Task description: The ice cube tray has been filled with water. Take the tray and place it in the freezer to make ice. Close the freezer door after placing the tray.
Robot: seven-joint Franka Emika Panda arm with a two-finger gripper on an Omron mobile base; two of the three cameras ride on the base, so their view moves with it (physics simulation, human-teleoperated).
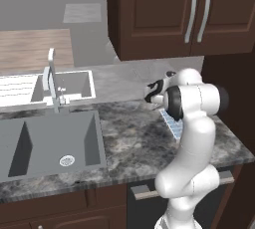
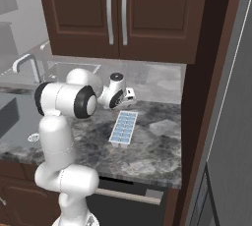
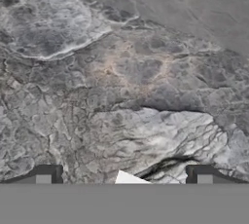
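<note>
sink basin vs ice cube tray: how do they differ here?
The sink basin is grey and sunk into the counter; the ice cube tray is white and lies on top of it. The basin is one open well with a round drain; the tray is a grid of small pale blue cells. The basin is far larger than the tray. Both are rectangular and untouched by the open gripper.

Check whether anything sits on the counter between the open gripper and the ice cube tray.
Nothing visible does. The gripper hangs open above the stone counter, just behind the ice cube tray's far end. In the hand view only bare counter lies ahead of the fingers, with a white corner, probably the tray, at the bottom edge.
</note>
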